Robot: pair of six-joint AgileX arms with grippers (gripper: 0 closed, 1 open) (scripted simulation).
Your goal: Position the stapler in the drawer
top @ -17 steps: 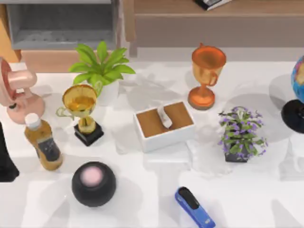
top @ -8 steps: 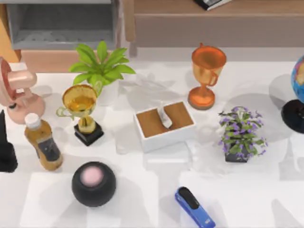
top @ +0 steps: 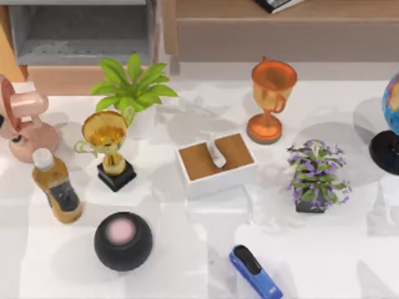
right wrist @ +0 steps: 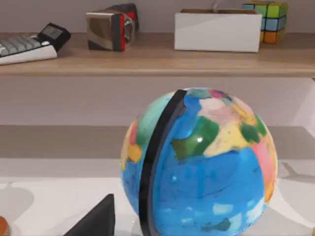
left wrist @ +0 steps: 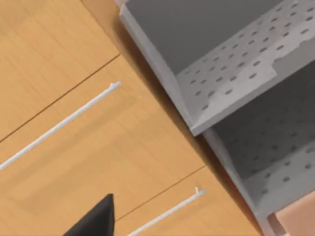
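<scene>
The stapler (top: 255, 271) is being left near the tabletop's front edge, the cabinet drawers (top: 81, 31) being still shut; neither claw's state can be told.

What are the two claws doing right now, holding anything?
Left gripper: near the cabinet front; grip cannot be told.
Right gripper: facing the globe; grip cannot be told.
</scene>
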